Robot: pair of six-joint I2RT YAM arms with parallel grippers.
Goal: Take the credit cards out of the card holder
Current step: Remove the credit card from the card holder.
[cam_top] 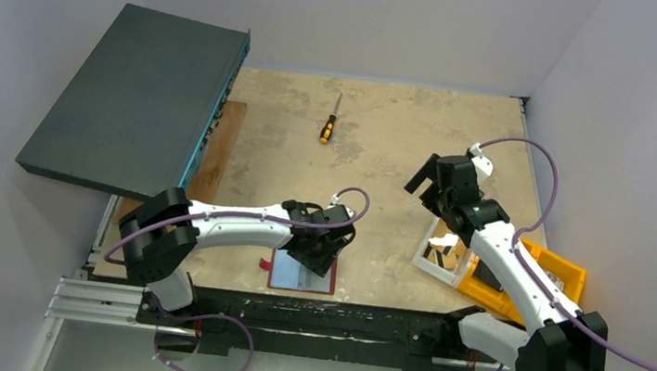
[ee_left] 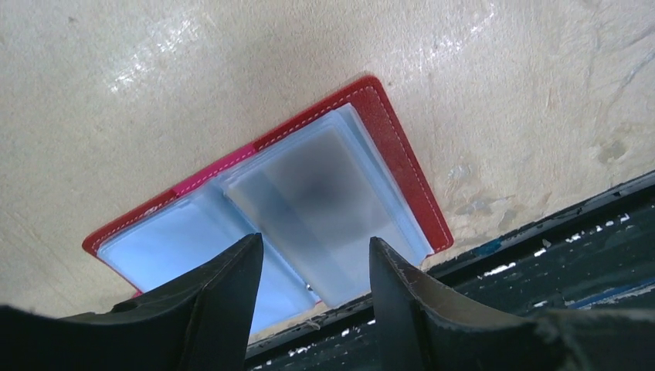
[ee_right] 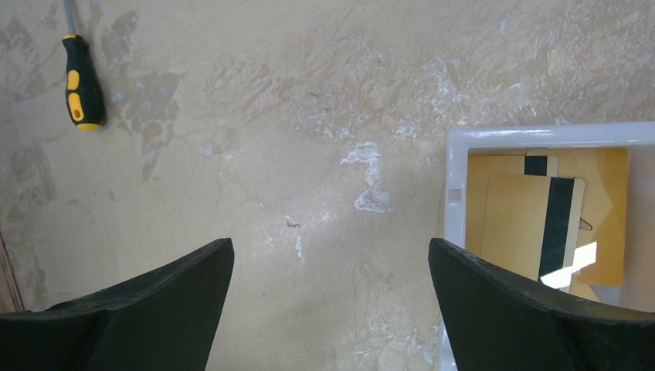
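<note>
The dark red card holder (cam_top: 300, 278) lies open near the table's front edge, its clear sleeves facing up. In the left wrist view its red border (ee_left: 402, 162) frames the sleeves, and a grey card (ee_left: 324, 201) lies in the right-hand sleeve. My left gripper (cam_top: 314, 259) hovers just over the holder. Its fingers (ee_left: 315, 241) stand partly apart over that sleeve's near end, with nothing pinched between them. My right gripper (cam_top: 421, 176) is wide open (ee_right: 330, 251) above bare table. Tan-gold cards (ee_right: 525, 224) with black stripes lie in a white bin (ee_right: 456, 193).
The white bin (cam_top: 433, 258) sits beside an orange bin (cam_top: 558, 268) at the right. A black-and-yellow screwdriver (cam_top: 328, 128) lies at the back. A dark grey slab (cam_top: 138, 99) leans at the left over a wooden board (cam_top: 221, 150). A black rail (cam_top: 309, 319) borders the front edge.
</note>
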